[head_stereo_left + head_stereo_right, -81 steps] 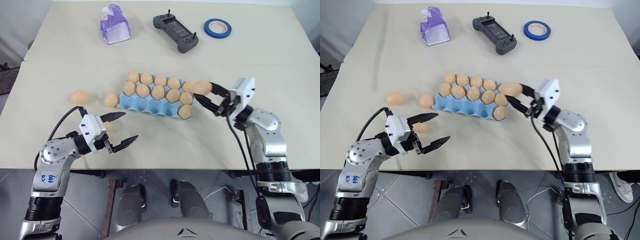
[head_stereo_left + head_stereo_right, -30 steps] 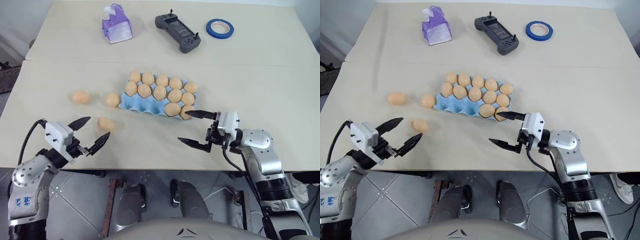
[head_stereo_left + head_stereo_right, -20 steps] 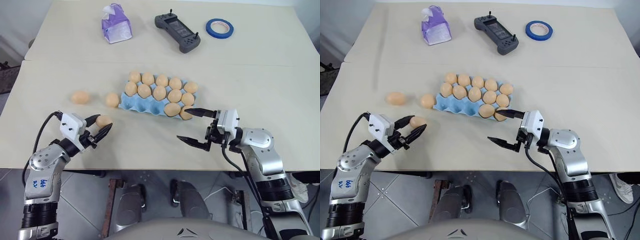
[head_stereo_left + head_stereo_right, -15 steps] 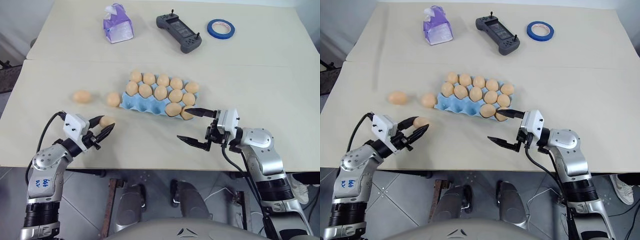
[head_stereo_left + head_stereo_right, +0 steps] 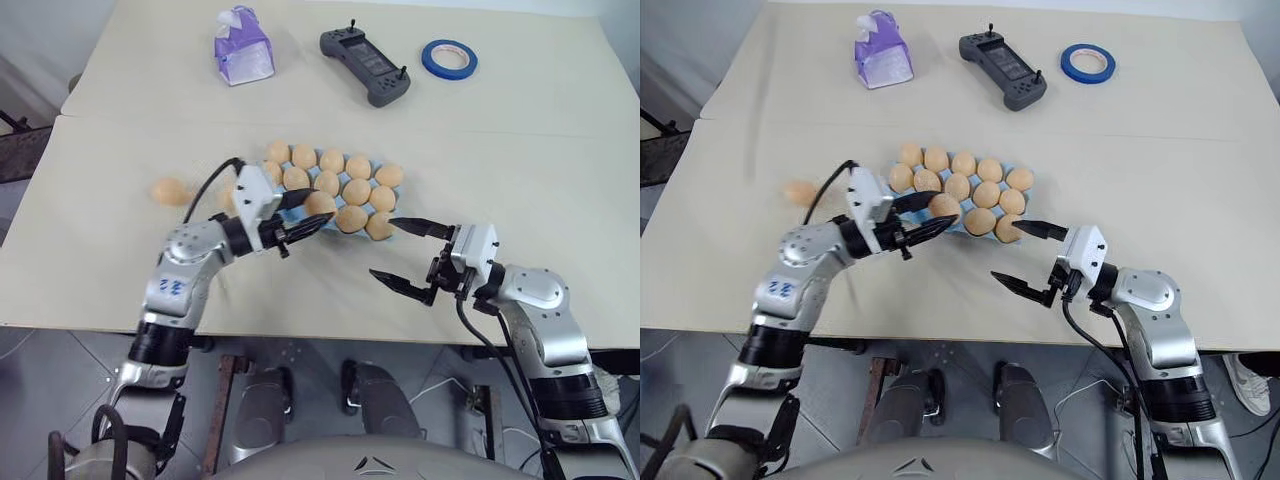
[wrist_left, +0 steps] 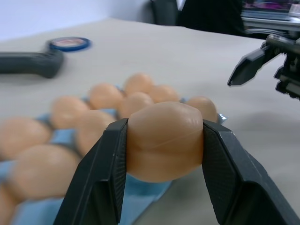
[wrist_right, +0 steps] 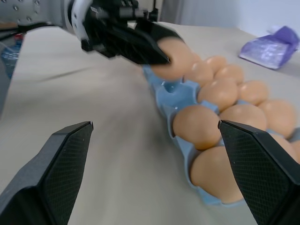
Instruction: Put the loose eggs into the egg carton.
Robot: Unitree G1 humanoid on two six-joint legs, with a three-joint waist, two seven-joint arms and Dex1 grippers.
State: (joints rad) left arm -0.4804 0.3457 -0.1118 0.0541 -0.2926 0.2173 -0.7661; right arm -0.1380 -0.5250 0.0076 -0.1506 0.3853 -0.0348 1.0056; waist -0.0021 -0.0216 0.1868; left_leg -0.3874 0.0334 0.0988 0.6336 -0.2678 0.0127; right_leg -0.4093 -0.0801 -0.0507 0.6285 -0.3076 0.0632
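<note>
Egg carton (image 5: 300, 216) mid-table, most cups filled. Left gripper (image 5: 305, 213) over carton's near-left corner, fingers clamped on one egg (image 6: 165, 140). Right gripper (image 5: 405, 257) just off carton's near-right corner, fingers spread wide, nothing between them. Two loose eggs lie left of carton

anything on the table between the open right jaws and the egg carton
No. In the left eye view, only bare table separates the right gripper from the egg carton's near edge; its upper finger nearly reaches it.

Fifteen eggs (image 5: 356, 190), one egg carton (image 7: 164, 101)
</note>
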